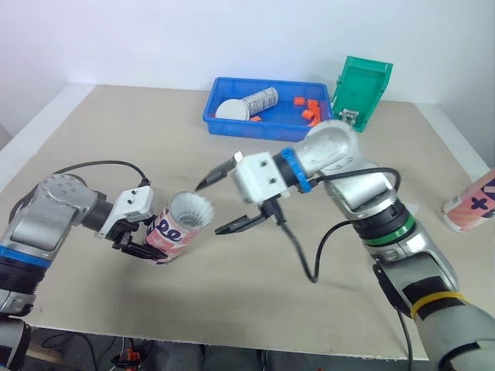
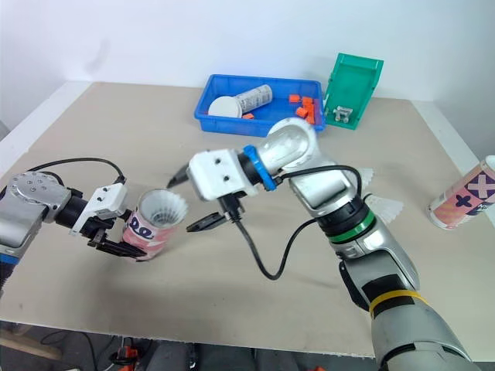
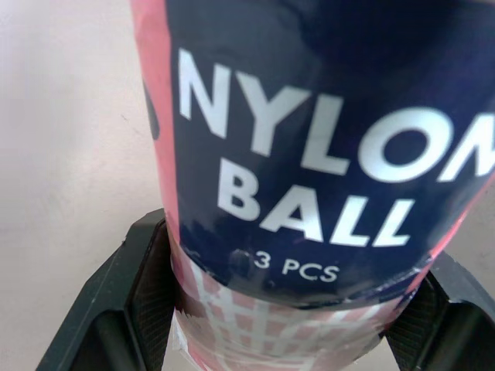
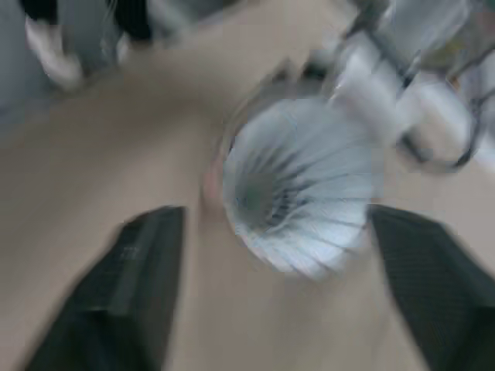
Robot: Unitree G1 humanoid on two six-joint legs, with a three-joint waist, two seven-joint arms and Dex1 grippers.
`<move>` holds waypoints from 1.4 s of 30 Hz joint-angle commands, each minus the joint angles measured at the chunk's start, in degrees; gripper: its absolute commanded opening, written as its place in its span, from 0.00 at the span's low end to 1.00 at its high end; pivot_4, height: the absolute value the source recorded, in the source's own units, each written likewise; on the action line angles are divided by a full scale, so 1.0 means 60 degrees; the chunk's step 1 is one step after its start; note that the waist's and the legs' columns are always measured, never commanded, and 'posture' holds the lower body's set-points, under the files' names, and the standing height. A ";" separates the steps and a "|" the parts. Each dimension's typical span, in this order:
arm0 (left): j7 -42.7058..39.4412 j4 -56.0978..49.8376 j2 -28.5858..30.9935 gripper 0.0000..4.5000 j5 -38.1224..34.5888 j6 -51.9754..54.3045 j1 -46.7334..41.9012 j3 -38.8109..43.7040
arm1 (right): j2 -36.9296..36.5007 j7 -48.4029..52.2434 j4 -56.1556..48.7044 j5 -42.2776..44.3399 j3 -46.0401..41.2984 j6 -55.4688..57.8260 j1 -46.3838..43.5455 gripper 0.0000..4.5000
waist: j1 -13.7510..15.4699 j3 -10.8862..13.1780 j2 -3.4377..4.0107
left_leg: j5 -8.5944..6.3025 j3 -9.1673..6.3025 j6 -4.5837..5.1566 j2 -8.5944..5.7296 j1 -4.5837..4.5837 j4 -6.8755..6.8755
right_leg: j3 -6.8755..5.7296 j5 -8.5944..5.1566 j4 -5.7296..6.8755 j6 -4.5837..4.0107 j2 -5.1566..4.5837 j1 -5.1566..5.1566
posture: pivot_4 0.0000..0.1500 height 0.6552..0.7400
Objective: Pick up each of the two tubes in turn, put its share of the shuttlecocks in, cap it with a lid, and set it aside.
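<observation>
My left gripper (image 1: 147, 241) clamps the tube (image 1: 172, 233), shuttlecock (image 1: 189, 210) seated at its mouth; right gripper (image 1: 210, 207) wide, empty. Uncapped; other tube (image 2: 462, 195) probably filled and capped already.

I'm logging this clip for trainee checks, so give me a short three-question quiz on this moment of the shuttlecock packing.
1. True or false: the left gripper is shut on the pink and navy cardboard tube.
2. What sticks out of that tube's mouth? A) a white shuttlecock; B) an orange clip; C) a flat round lid.
3. Fill in: the right gripper, beside the tube's mouth, has its two black fingers ___.

Key: 1 true; 2 A; 3 open.
</observation>
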 commanded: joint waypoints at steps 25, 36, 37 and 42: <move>0.0190 -0.0309 -0.0430 0.71 -0.0117 0.0003 0.0253 -0.0209 | -0.3555 -0.4647 -0.0285 0.0995 -0.9624 0.3468 1.0002 0.93 | 0.0067 -0.0033 0.0030 | -0.0010 0.0064 0.0021 -0.0051 0.0018 0.0041 | 0.0098 -0.0016 -0.0012 0.0041 -0.0034 0.0025 | 1.00 0.57; 0.0349 -0.0481 -0.0425 0.71 -0.0175 0.0067 0.0422 -0.0092 | -0.3373 -0.4684 0.0883 0.1197 -0.8667 0.3340 0.9387 0.93 | 0.0037 -0.0042 0.0046 | -0.0004 0.0088 0.0030 -0.0071 0.0015 0.0032 | 0.0124 -0.0021 -0.0014 0.0067 -0.0050 0.0019 | 1.00 0.57; 0.0367 -0.0474 -0.0423 0.71 -0.0168 0.0054 0.0421 -0.0093 | -0.3333 -0.4704 0.0957 0.1227 -0.8543 0.3359 0.9271 0.93 | 0.0037 -0.0042 0.0046 | -0.0005 0.0089 0.0030 -0.0071 0.0014 0.0032 | 0.0125 -0.0020 -0.0015 0.0067 -0.0050 0.0019 | 1.00 0.57; 0.0420 -0.0533 -0.0390 0.71 -0.0204 0.0065 0.0452 -0.0081 | -0.3285 -0.4947 0.1647 0.0991 -0.7994 0.3172 0.8804 0.93 | 0.0041 -0.0042 0.0049 | -0.0004 0.0087 0.0030 -0.0073 0.0014 0.0033 | 0.0126 -0.0019 -0.0015 0.0069 -0.0050 0.0020 | 1.00 0.57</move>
